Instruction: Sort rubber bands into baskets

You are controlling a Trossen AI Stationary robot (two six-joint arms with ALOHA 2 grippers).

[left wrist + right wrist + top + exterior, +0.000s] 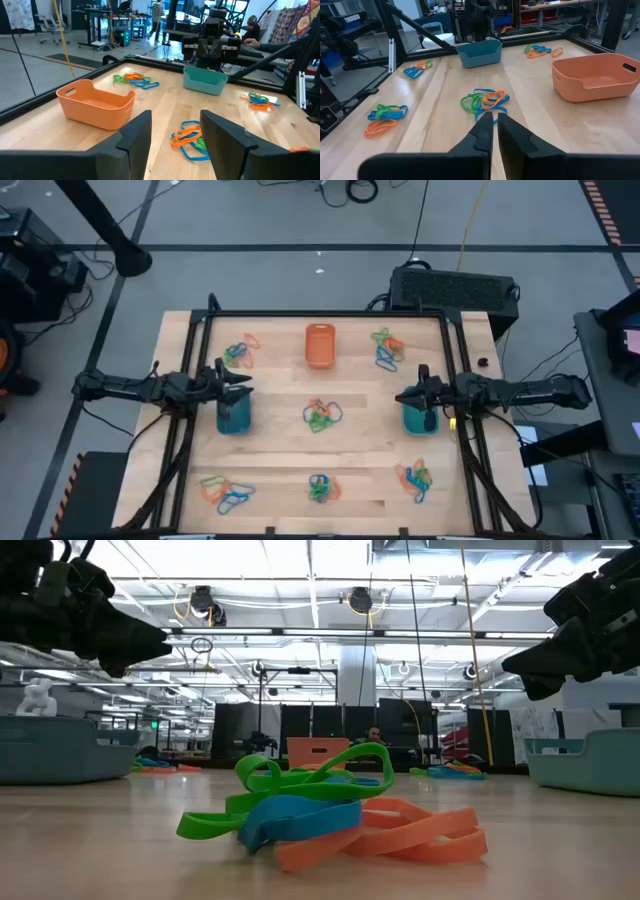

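Three baskets stand on the wooden table: an orange one [319,345] at the far middle, a blue one [234,415] at the left, a teal one [419,418] at the right. Small piles of orange, green and blue rubber bands lie around, one at the centre [321,415]. My left gripper [248,387] hovers open over the blue basket's far side, pointing at the table's centre; in its wrist view [175,135] nothing is between the fingers. My right gripper [401,397] hovers shut over the teal basket, facing the centre pile [485,102].
Other band piles lie at the far left [240,352], far right [387,348], near left [225,492], near middle [320,488] and near right [416,478]. A black frame rail [330,313] borders the table. Bare wood shows between the piles.
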